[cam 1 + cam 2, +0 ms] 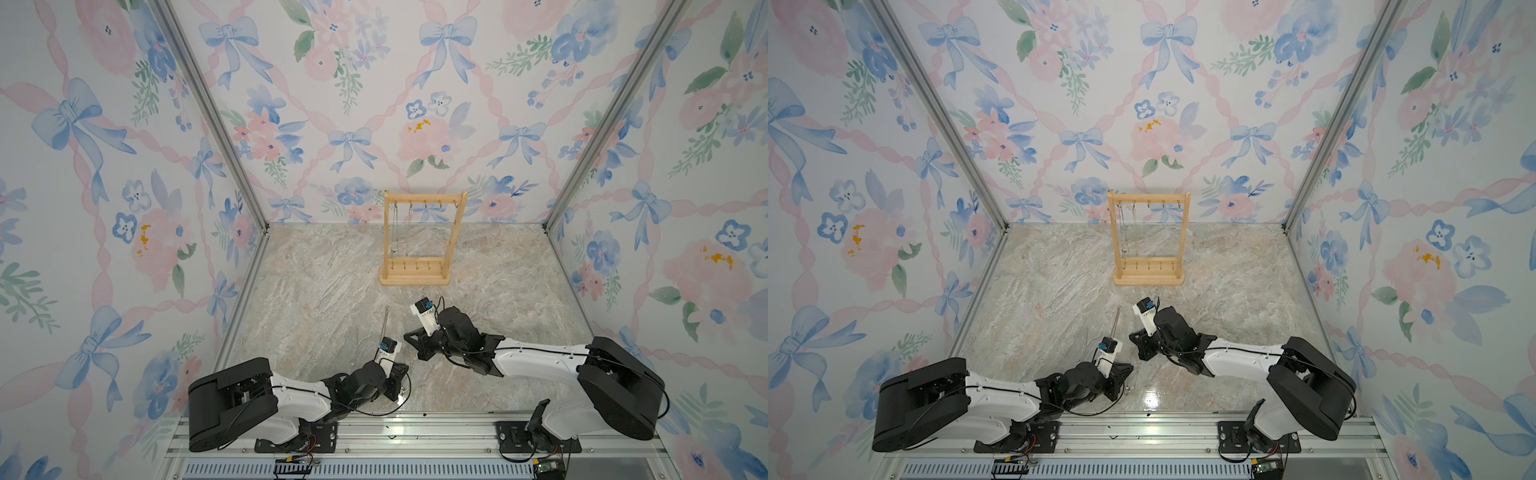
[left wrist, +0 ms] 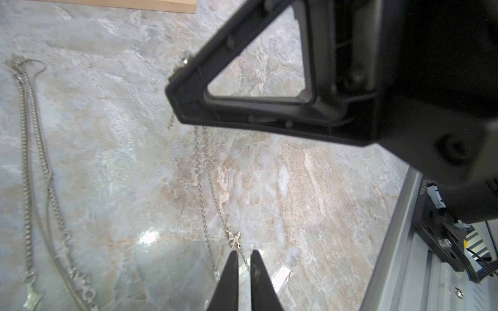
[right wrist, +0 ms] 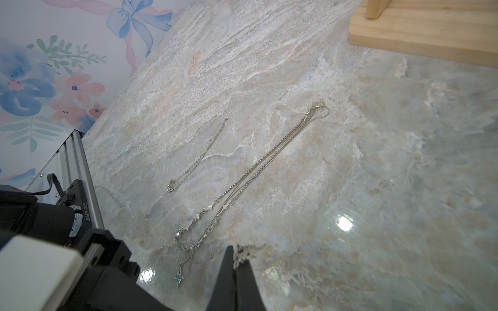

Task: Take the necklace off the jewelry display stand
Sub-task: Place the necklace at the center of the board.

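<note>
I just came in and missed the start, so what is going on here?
Two robot arms handle necklaces. Some necklaces hang on the stand; a long necklace and a short necklace lie on the table. The right gripper is shut on a thin chain. The left gripper is nearly closed around the same chain; whether it grips, I cannot tell.

This is looking like a robotics lab cell dressed up as a home. Floral wallpaper panels (image 1: 374,104) are hanging in aluminium framing (image 1: 212,112) well beyond the fingers (image 2: 230,280) of the left gripper (image 2: 244,254). A marble-print tabletop (image 1: 332,299) is lying beneath them, and robot arms (image 1: 536,357) are sitting bolted to a slotted rail (image 1: 415,432) behind them.
</note>
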Motion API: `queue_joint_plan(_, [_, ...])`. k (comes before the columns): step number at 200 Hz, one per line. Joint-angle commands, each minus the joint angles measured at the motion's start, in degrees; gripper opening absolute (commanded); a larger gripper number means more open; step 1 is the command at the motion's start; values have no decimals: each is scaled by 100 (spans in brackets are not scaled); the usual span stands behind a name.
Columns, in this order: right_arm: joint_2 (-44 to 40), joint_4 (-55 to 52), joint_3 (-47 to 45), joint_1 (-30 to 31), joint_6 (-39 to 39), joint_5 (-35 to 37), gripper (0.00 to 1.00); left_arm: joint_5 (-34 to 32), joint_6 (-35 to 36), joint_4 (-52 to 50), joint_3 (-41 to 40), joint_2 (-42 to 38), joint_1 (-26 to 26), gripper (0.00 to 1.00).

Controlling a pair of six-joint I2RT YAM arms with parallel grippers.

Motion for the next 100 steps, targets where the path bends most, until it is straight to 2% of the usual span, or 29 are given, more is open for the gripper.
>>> queue_joint_plan(1, [133,-222,211,-71,67,65,0,234,36,-124,-4,18,-80,9])
queue_joint_plan(28, [227,-229,255,-71,75,67,0,203,-36,-124,6,239,-124,0])
queue_joint_plan(100, [378,-317,410,-127,85,29,0,315,-129,-124,96,693,-134,0])
